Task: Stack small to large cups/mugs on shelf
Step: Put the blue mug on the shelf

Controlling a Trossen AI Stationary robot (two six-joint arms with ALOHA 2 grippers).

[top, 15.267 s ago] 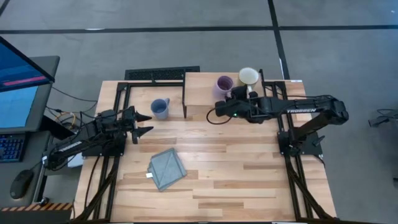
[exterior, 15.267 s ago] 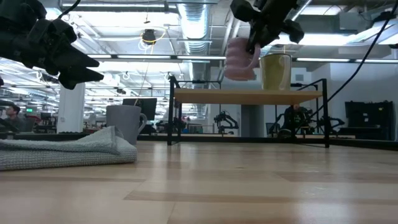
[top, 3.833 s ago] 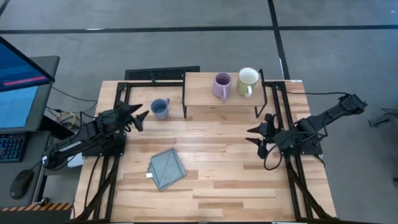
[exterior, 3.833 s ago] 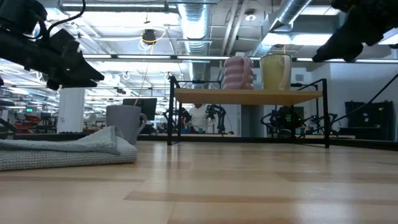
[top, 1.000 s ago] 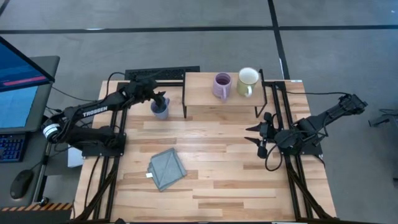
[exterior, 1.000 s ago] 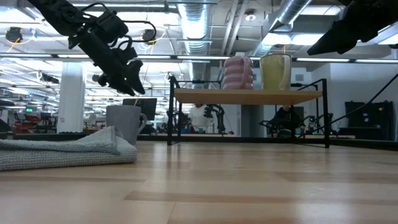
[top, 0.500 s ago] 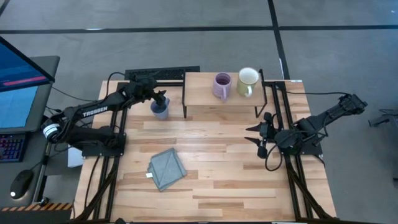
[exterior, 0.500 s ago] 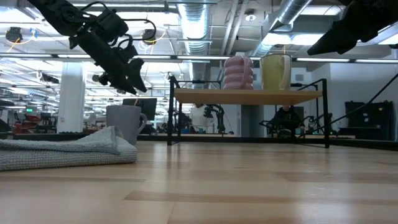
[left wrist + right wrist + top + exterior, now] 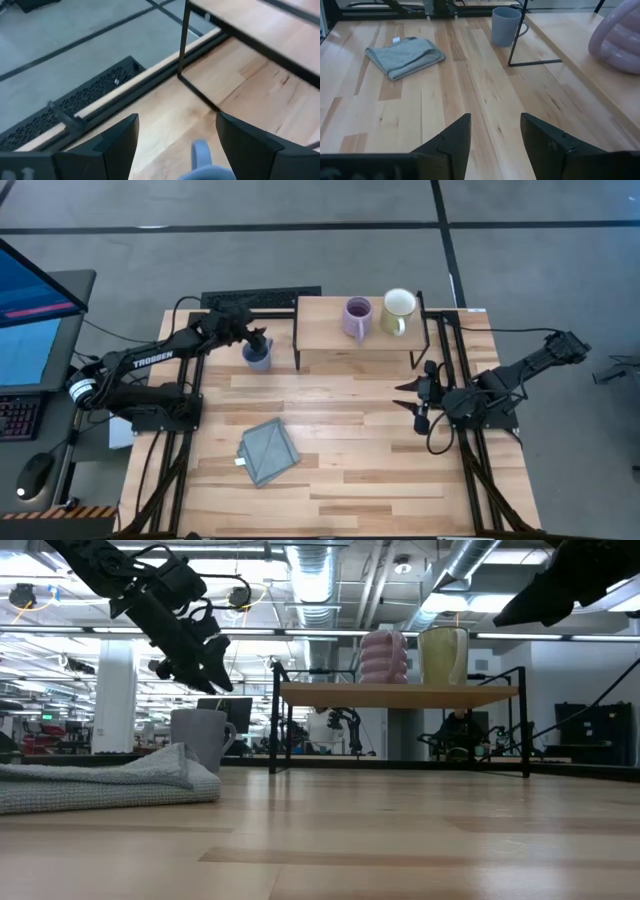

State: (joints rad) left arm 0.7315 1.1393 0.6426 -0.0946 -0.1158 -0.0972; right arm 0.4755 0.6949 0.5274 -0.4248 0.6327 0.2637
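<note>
High view showed purple mug [image 9: 357, 317] and cream mug [image 9: 398, 305] on the shelf [image 9: 322, 332], while my left gripper [image 9: 258, 345] hung part open, holding nothing, above the blue mug [image 9: 259, 358] left on the tabletop [image 9: 350, 450].

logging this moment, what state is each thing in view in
blue mug: upright on the table, left of the shelf, not gripped
purple mug: upright on the shelf
cream mug: upright on the shelf, beside the purple mug
cloth: folded, flat on the table
left gripper: open, above the blue mug
right gripper: open, empty
</note>
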